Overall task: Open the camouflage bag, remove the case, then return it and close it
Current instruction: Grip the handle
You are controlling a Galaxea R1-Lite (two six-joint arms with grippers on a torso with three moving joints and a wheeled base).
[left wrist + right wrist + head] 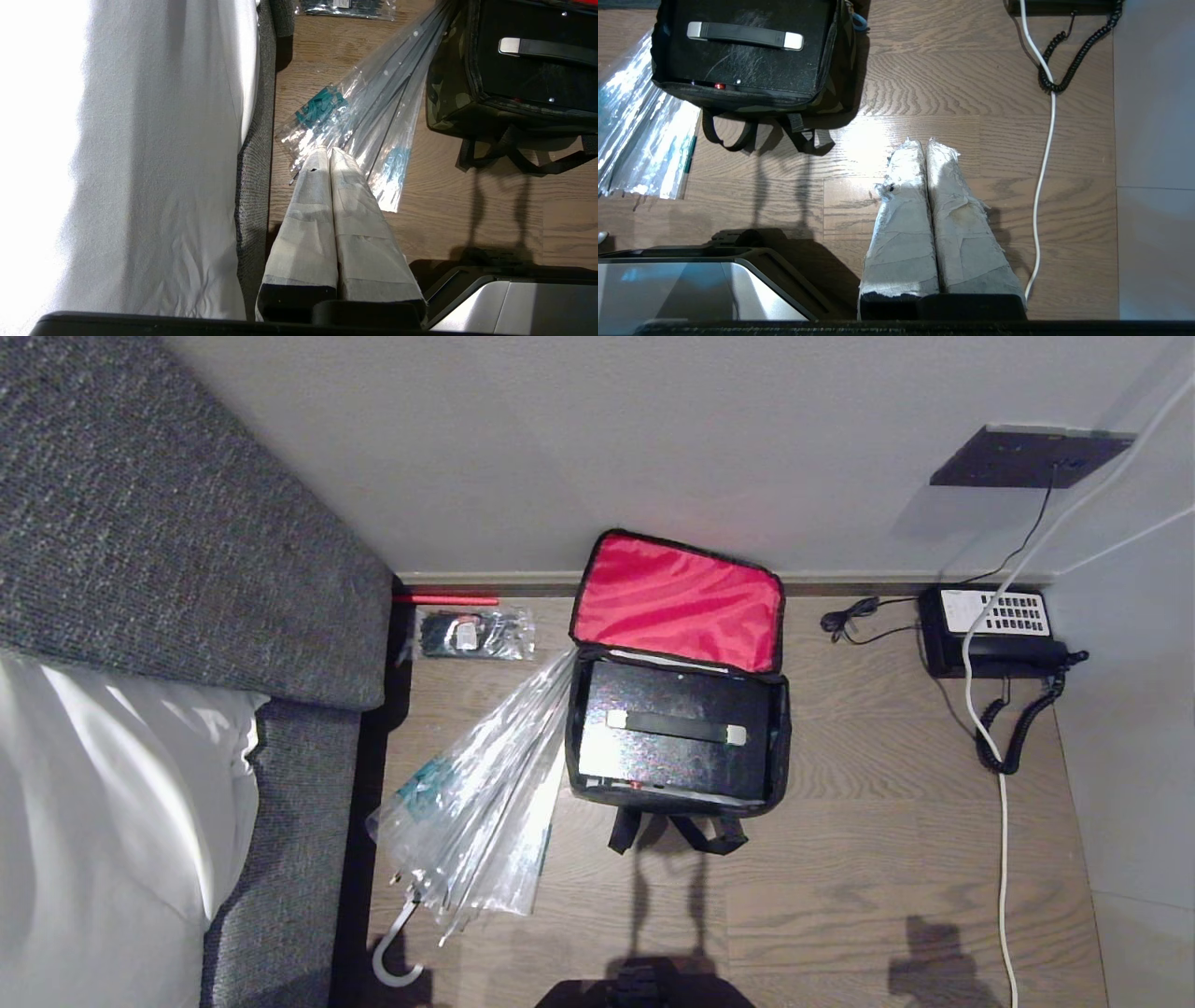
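Nearest my head camera is the dark top of my own base (644,989), with bare wooden floor (840,859) beyond it. Neither arm shows from up here. Farther out the camouflage bag (782,747) stands against the wall with its red-lined lid (677,600) thrown back, and the case (677,737) lies flat inside it, handle (676,726) up. A clear umbrella (476,803) leans against the bag on my left side; a telephone (990,630) sits well off to my right.

From my left wrist, my left gripper (327,154) hangs with its taped fingers (355,219) pressed together, holding nothing, above the umbrella's plastic. The bag and case lie ahead of it and toward my right; the bed (140,163) runs along its outer side.

From my right wrist, my right gripper (923,144) is likewise closed and empty over bare floor. The bag lies ahead of it and toward my left, apart from it, black straps (756,135) trailing toward me and a small red latch (719,86) on the case's near edge. A white cable (1043,154) runs along its outer side.

I judge the bag already open and the case not yet lifted out. The next move calls for spreading one gripper, reaching to the handle, and drawing the case up clear of the bag's walls without snagging the umbrella.
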